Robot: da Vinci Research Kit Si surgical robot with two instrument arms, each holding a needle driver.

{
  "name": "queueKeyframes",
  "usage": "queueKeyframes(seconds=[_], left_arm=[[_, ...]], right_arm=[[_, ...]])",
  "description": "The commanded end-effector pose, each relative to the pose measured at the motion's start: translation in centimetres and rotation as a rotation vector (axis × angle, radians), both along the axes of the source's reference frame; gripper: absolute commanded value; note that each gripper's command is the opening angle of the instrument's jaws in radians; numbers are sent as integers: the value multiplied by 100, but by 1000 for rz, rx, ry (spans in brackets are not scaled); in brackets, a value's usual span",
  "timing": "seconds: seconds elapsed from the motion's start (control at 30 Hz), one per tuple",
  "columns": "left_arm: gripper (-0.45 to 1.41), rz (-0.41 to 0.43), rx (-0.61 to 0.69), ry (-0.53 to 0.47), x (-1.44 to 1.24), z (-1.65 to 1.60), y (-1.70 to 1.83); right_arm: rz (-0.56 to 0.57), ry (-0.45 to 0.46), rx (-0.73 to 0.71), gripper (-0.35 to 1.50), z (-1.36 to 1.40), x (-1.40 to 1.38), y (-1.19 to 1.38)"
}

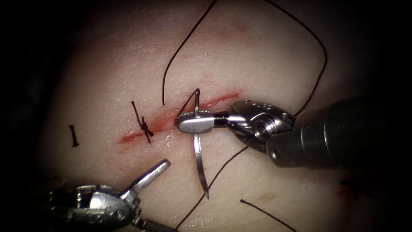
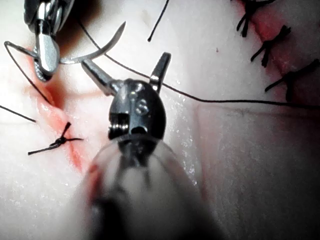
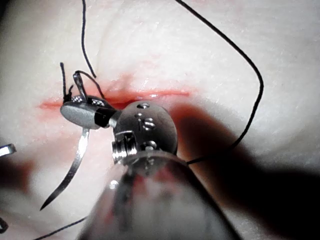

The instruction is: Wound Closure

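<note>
Over the cut (image 1: 180, 115), free of the tissue (image 1: 257, 56), the needle (image 1: 198, 150) hangs in the right pincer (image 1: 195, 121), clamped near its swaged end, its point low toward the viewer. The thread (image 1: 319, 51) runs from the swage and loops over the tissue. A finished knot (image 1: 144, 126) sits left along the cut. The left pincer (image 2: 131, 67) stands wide and empty, nearby.

Pale tissue (image 1: 266, 56) carries everything here. A reddened cut (image 1: 171, 118) runs slantwise across its middle, wet with red fluid (image 1: 128, 137). One knotted stitch (image 1: 143, 124) crosses the cut toward its left end. A short cut end of thread (image 1: 74, 136) lies near the tissue's left edge. Long black thread (image 1: 319, 47) loops over the far side and trails toward the near edge.
</note>
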State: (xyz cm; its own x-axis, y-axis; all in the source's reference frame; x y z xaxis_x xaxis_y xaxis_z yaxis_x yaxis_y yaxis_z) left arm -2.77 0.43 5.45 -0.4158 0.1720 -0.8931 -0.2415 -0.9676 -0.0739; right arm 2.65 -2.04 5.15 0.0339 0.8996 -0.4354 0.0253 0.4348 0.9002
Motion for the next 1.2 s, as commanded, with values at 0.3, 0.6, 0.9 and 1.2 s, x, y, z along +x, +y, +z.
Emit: queueKeyframes(seconds=[0.3, 0.6, 0.9, 1.2], left_arm=[[-45, 0, 218, 52, 21, 58, 27], [-45, 6, 301, 226, 13, 96, 52], [-45, -102, 290, 377, 3, 108, 62], [-45, -152, 286, 469, 9, 131, 84]], right_arm=[[23, 17, -173, -35, 2, 2, -7], [28, 22, -257, -35, 2, 2, -8], [33, 23, -288, -35, 2, 3, -9], [34, 24, -328, -35, 4, 4, -13]])
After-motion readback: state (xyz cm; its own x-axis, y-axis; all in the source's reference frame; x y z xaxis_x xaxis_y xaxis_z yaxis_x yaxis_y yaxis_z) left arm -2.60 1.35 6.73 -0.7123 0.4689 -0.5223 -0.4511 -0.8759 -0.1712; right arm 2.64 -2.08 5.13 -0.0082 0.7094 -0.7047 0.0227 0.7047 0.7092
